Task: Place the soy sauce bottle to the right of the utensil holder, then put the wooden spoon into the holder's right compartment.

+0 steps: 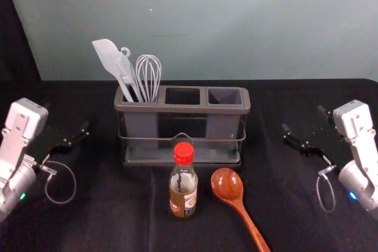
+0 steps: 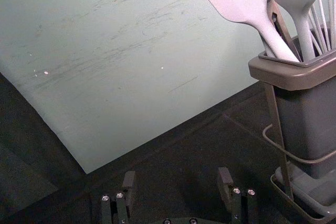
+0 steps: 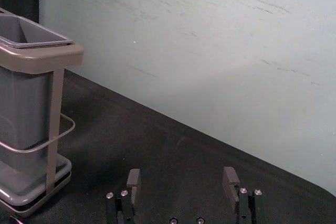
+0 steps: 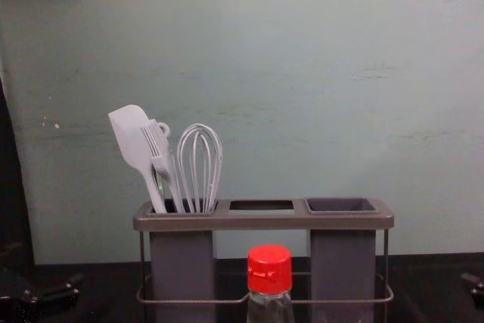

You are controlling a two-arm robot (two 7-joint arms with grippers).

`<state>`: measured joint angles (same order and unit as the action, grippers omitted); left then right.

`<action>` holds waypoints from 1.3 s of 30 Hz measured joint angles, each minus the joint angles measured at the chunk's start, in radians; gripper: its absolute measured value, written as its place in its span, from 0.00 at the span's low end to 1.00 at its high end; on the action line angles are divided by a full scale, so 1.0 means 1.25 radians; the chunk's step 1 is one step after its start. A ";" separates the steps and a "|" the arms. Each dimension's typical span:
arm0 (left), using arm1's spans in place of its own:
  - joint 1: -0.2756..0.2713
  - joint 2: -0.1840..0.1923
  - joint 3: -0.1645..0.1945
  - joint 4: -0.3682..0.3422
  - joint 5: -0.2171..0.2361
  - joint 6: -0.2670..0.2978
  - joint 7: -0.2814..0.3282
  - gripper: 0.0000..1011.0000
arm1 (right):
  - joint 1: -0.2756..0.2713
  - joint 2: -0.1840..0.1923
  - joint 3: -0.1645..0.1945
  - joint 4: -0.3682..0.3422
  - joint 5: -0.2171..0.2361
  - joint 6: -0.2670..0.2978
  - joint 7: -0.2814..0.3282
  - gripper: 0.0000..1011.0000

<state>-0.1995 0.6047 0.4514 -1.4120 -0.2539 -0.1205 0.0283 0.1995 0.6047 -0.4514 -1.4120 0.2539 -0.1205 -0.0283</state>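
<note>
Soy sauce bottle (image 1: 183,190), red-capped glass, stands in front of the grey utensil holder (image 1: 192,109), beside the glossy brown wooden spoon (image 1: 227,185); I see my left gripper (image 1: 67,117) and right gripper (image 1: 303,118) at either side, jaws spread.

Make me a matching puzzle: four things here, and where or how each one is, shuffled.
1. Soy sauce bottle
2. Wooden spoon
3. Whisk
4. Right tool

A. Open, off to the holder's right
B. Lying on the black table
C. Upright, in front of the holder
D. In the holder's left compartment

Pairs: 1-C, 2-B, 3-D, 4-A
</note>
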 joint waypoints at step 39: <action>0.000 0.000 0.000 0.000 0.000 0.000 0.000 1.00 | 0.000 0.000 0.000 0.000 0.000 0.000 0.000 0.99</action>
<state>-0.1995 0.6047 0.4514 -1.4120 -0.2539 -0.1205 0.0283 0.1995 0.6047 -0.4514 -1.4120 0.2539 -0.1205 -0.0283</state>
